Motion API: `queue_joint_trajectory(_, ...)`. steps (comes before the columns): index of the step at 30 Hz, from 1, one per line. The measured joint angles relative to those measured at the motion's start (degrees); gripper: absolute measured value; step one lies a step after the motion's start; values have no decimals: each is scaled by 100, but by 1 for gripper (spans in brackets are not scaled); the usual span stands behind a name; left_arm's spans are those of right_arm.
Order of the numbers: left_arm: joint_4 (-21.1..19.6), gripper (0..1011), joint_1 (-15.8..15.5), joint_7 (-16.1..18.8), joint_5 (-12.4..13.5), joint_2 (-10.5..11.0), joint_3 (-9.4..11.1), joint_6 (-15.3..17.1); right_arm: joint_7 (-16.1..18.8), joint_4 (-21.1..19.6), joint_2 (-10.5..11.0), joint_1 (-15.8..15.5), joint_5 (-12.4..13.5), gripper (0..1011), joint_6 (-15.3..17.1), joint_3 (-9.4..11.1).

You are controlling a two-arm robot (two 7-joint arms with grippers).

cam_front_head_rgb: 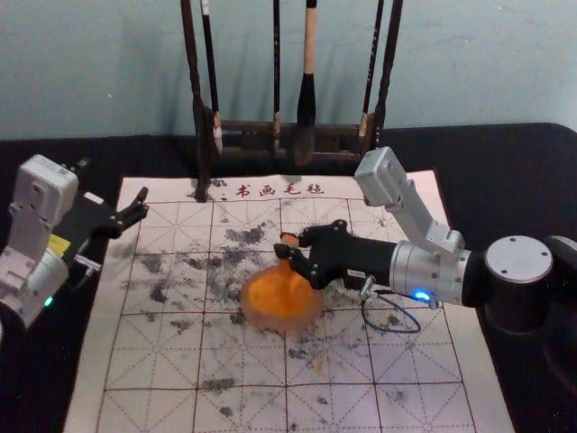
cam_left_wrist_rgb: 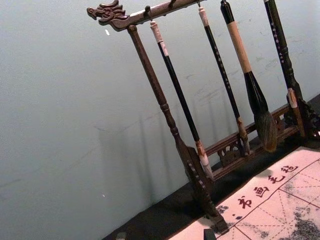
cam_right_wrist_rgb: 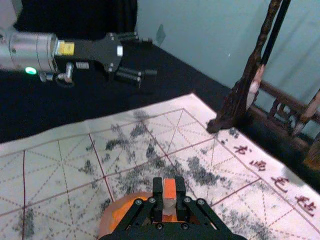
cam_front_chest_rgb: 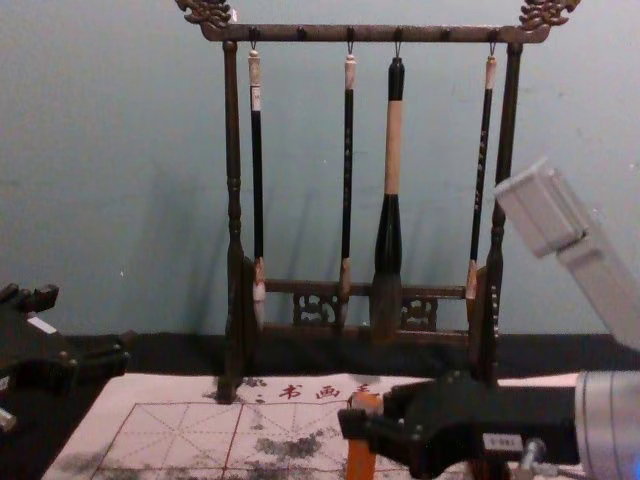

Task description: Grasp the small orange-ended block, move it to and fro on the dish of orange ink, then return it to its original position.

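My right gripper (cam_front_head_rgb: 288, 252) is over the dish (cam_front_head_rgb: 253, 317), shut on the block (cam_front_head_rgb: 288, 240). The block stands roughly upright, and its lower end meets the orange ink in the head view; whether they touch, I cannot tell. In the right wrist view the block's orange top (cam_right_wrist_rgb: 169, 188) rises between the fingertips of my right gripper (cam_right_wrist_rgb: 169, 196), with the dish (cam_right_wrist_rgb: 107, 218) behind. The chest view has the block (cam_front_chest_rgb: 361, 458) orange along its side. My left gripper (cam_front_head_rgb: 132, 214) is parked open at the mat's left edge; its fingertips (cam_left_wrist_rgb: 121, 236) show in the left wrist view.
A dark wooden rack (cam_front_head_rgb: 243, 127) with hanging brushes stands behind the mat, close to the wall. The large brush (cam_front_chest_rgb: 391, 215) hangs right of the rack's centre. The gridded mat (cam_front_head_rgb: 149, 361), marked with black smudges, lies on a black-covered table (cam_front_head_rgb: 505, 162).
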Motion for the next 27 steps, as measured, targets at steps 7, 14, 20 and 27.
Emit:
queue_joint_trajectory(7,0,1001,0,0,0,0,0,0,-205,-476,120,-196,120,111,11,203)
queue_joint_trajectory(14,0,1001,0,0,0,0,0,0,-791,-1354,384,-666,216,111,175,626)
queue_joint_trajectory(20,0,1001,0,0,0,0,0,0,-1272,-1909,562,-1120,188,111,275,966)
queue_joint_trajectory(27,0,1001,0,0,0,0,0,0,-1531,-2232,664,-1536,49,111,267,1199)
